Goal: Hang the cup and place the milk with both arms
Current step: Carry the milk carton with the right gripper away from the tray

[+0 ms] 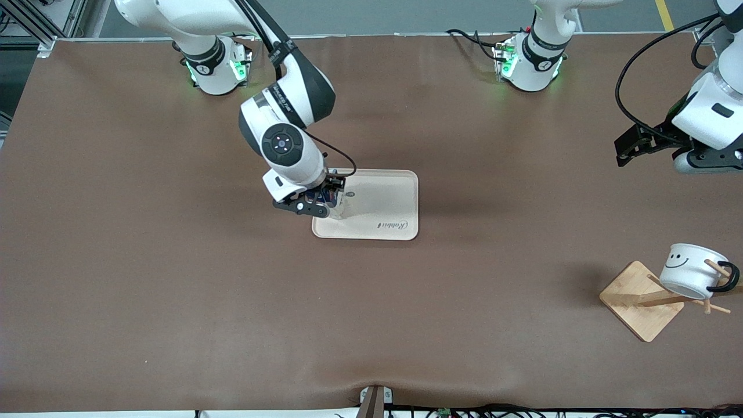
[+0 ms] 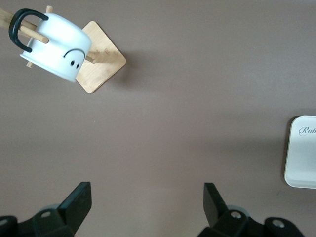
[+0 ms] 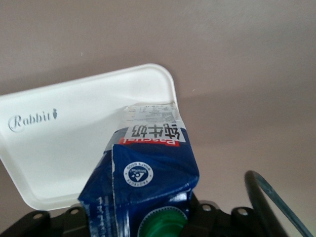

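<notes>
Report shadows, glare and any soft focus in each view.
Front view: even light, soft shadow beside the rack holding the cup. Left wrist view: sharp, faint shadow by the tray. Right wrist view: the milk close and slightly soft; tray bright, no hard glare.

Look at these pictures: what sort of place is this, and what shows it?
Probably a robotics lab test bench: two arms bolted along a brown-covered table, trailing cables, and staged props, a cup on a wooden rack and a tray.
</notes>
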